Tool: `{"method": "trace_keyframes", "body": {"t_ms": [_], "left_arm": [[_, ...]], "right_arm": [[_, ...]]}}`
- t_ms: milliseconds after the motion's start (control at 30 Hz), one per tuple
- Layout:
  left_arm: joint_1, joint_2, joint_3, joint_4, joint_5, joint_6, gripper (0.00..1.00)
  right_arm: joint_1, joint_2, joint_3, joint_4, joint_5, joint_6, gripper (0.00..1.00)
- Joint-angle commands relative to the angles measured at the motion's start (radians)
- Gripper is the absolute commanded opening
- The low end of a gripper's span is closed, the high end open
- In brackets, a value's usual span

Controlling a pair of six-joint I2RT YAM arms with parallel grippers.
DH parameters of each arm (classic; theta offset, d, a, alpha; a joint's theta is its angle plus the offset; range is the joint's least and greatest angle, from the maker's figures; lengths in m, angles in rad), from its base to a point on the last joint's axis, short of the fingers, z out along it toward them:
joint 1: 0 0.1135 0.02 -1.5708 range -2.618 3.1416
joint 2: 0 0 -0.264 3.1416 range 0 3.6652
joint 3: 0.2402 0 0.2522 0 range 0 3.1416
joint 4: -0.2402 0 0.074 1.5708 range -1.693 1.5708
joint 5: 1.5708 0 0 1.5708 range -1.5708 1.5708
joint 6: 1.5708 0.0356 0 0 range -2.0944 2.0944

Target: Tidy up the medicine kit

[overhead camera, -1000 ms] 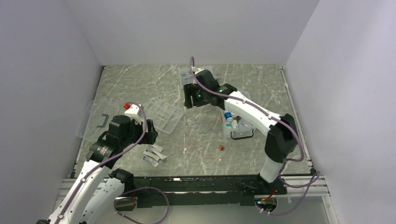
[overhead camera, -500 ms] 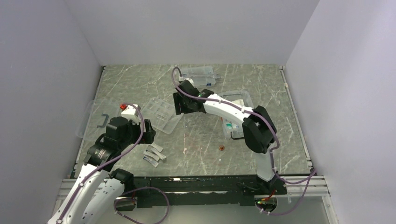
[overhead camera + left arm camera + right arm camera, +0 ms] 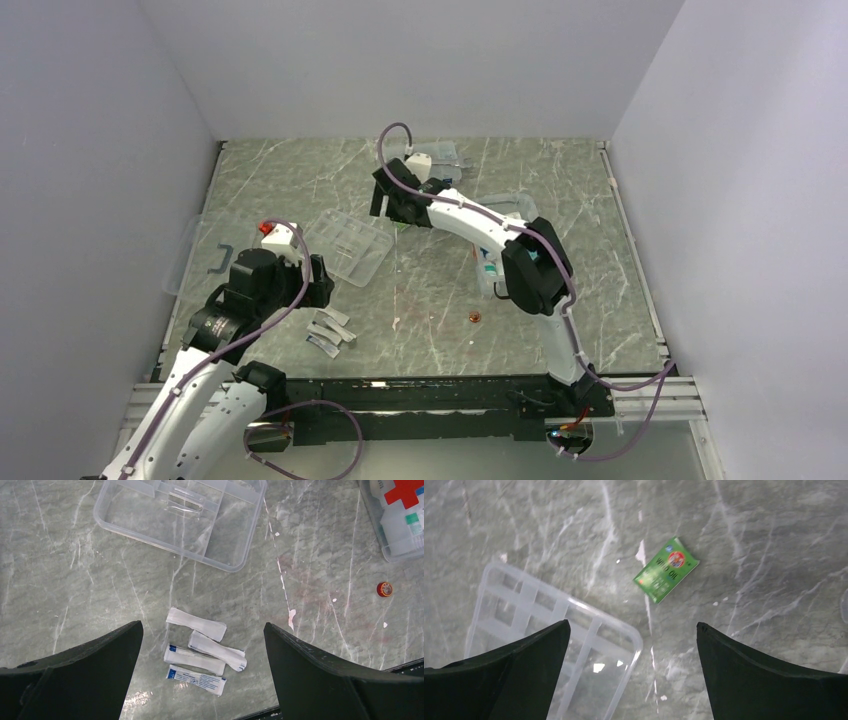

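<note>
The medicine kit's clear box [image 3: 400, 530], marked with a red cross and holding small bottles, shows at the top right of the left wrist view; in the top view my right arm covers most of it [image 3: 488, 268]. Its clear divided tray [image 3: 350, 245] lies left of centre, and the black-handled lid [image 3: 210, 258] sits at the far left. Several white packets [image 3: 202, 652] lie on the table below my open left gripper [image 3: 202, 626]. A green packet [image 3: 666, 569] lies flat just beyond my open, empty right gripper [image 3: 633, 624], which hovers over the tray's corner [image 3: 624, 635].
A flatter clear case [image 3: 438, 155] stands at the back of the table behind my right gripper [image 3: 388, 208]. A small red cap [image 3: 384, 589] lies on the marble near the box. My left gripper [image 3: 322, 283] hangs between the tray and the packets [image 3: 330, 333].
My right gripper has come down and turned near the tray's far corner, and its jaws have opened wider. The left arm has barely moved.
</note>
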Motion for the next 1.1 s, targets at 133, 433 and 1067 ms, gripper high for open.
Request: {"method": "trace_keyframes", "body": {"t_ms": [133,433,1067], "left_arm": [[-0.001,0.011,0.044,0.005,-0.004,-0.002,0.99],[-0.001,0.012,0.042,0.005,-0.004,-0.002,0.99],[-0.001,0.017,0.043,0.005,0.004,-0.001,0.99]], "right_arm": [[-0.014,0.098,0.12,-0.081,0.151,0.182,1.0],[-0.021,0.233,0.292,-0.213,0.163,0.284,1.0],[-0.042,0.308,0.285,-0.205,0.103,0.309,1.0]]}}
